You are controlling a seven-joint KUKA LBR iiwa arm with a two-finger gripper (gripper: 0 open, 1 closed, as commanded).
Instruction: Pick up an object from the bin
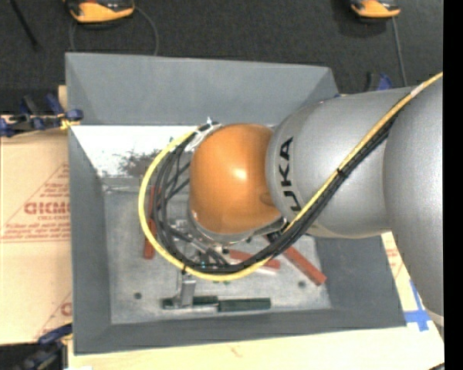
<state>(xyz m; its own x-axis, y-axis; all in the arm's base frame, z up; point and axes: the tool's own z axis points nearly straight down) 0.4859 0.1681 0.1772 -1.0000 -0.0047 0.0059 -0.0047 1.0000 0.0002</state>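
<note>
Dark floor lies beyond the grey metal bin [85, 230]. The silver arm [347, 168] reaches in from the right, and its orange cover [228, 179] and looped cables [150, 206] hang over the middle of the bin's floor. Below the cover the pincer [187, 290] pokes down toward the near wall; whether it is apart or together I cannot tell. Just beneath it two short dark green pieces lie flat along that wall. A red stick [305, 266] lies slanted at the right, and a small red piece [149, 247] shows at the left, partly hidden by the cables.
</note>
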